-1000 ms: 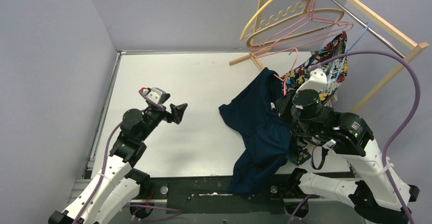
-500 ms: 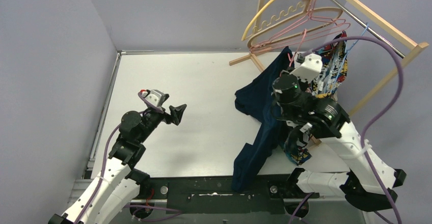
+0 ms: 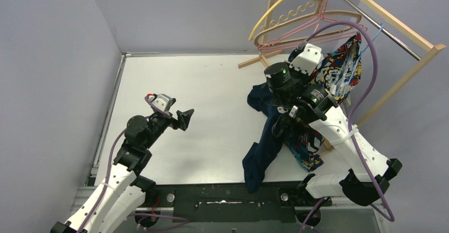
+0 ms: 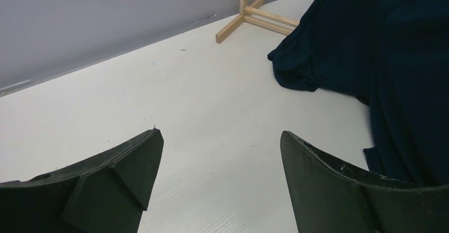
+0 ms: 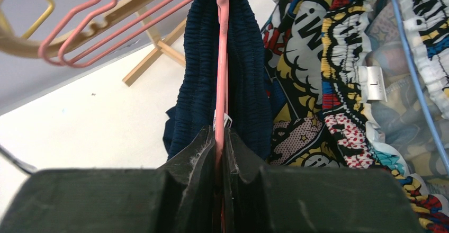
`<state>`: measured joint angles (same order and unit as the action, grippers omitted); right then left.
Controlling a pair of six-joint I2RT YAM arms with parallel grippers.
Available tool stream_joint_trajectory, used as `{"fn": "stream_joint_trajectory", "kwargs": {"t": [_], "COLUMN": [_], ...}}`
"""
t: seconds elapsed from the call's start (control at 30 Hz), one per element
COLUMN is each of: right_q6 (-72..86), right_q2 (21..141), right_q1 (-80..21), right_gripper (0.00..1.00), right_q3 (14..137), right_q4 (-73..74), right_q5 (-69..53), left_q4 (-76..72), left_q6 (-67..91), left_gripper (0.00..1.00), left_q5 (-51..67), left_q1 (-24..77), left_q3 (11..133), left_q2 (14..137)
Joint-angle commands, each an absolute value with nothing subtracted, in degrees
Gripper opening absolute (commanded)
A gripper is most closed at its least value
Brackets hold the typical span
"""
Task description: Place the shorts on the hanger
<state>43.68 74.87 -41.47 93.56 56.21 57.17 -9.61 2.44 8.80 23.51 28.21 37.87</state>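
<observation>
1. The right end effector (image 5: 221,137) is squeezed shut on a thin pink hanger (image 5: 221,53). The wire runs straight up from between its fingers.
2. The shorts (image 5: 196,84) hang over that wire, with the gathered waistband on both sides of it. In the overhead view they trail down to the desk (image 3: 212,84) and over its near edge.
3. The right arm reaches up and forward from its base, with the wrist just under the wooden rack (image 3: 392,26).
4. The left end effector (image 4: 219,137) is wide open and holds nothing. It hovers high over the desk, well apart from the shorts.
5. The left arm is folded, with its wrist pointing right.
6. Count:
   - one pair of shorts
   - one comic-print garment (image 5: 328,84) just beside the shorts, on one blue hanger (image 5: 413,84)
   - one yellow hanger (image 3: 275,8)
   - one tan hanger (image 3: 312,18)
   - more pink wire on the rack, number unclear
</observation>
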Motion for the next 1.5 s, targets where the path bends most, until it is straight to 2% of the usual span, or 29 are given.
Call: {"fn": "stream_joint_trajectory", "kwargs": {"t": [0.0, 0.47, 0.9, 1.13, 1.23, 1.47], "right_q6": [46.7, 32.3, 35.2, 34.9, 29.2, 1.6], "right_q2": [74.2, 73.7, 75.1, 76.0, 75.2, 70.9], "right_q1": [-39.8, -39.5, -37.8, -37.8, -37.8, -37.8], "right_gripper": [0.0, 0.0, 0.0, 0.0, 0.0, 0.0], "right_q3": [94.7, 93.0, 95.6, 97.5, 96.5, 84.9], "right_q4": [51.9, 38.5, 40.9, 42.1, 34.7, 1.5], "right_q5": [62.5, 72.1, 69.4, 74.0, 76.2, 79.0], "left_q4": [-13.4, -13.4, -13.5, -13.7, -13.7, -13.8], "left_q6": [1.7, 1.1, 1.2, 1.1, 1.1, 1.0], "left_gripper": [0.82, 0.82, 0.82, 0.82, 0.82, 0.82], "left_q5": [9.3, 9.5, 10.0, 10.4, 10.5, 10.4], "left_q1": [23.1, 23.0, 23.0, 23.0, 23.0, 23.0], "left_q3": [28.3, 28.0, 28.0, 27.8, 27.8, 27.7], "left_q2": [38.0, 38.2, 38.2, 37.9, 37.8, 37.4]}}
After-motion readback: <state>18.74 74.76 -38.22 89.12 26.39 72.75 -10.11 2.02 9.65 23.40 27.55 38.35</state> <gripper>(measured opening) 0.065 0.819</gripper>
